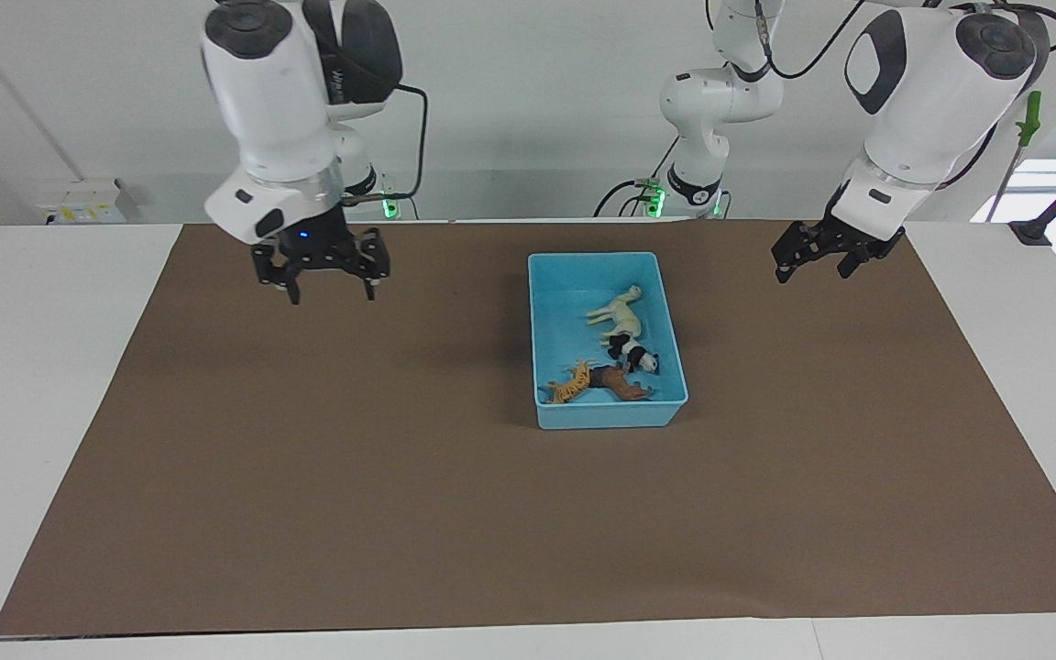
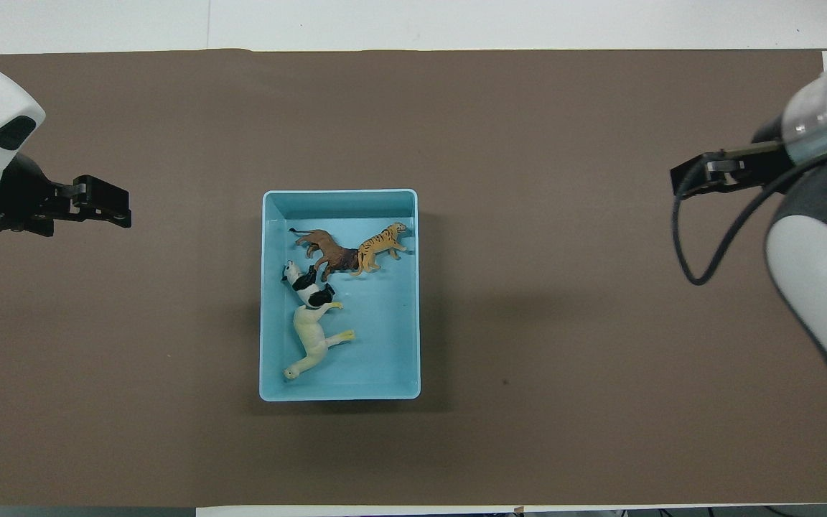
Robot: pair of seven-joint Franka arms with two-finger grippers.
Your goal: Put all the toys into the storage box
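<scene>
Hovering empty with my right gripper [image 1: 330, 286] spread open over bare mat and my left gripper [image 1: 814, 263] likewise open and waiting, I judge the job done, since horse [image 2: 313, 341], panda [image 2: 307, 284], brown animal [image 2: 327, 251] and tiger [image 2: 379, 246] lie inside the storage box [image 2: 267, 301].

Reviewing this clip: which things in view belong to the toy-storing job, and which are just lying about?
Part of the job:
- storage box
- cream horse, in the box
- panda, in the box
- brown animal, in the box
- tiger, in the box

Just there:
- brown mat under the box
- green-handled tool beside the left arm
</scene>
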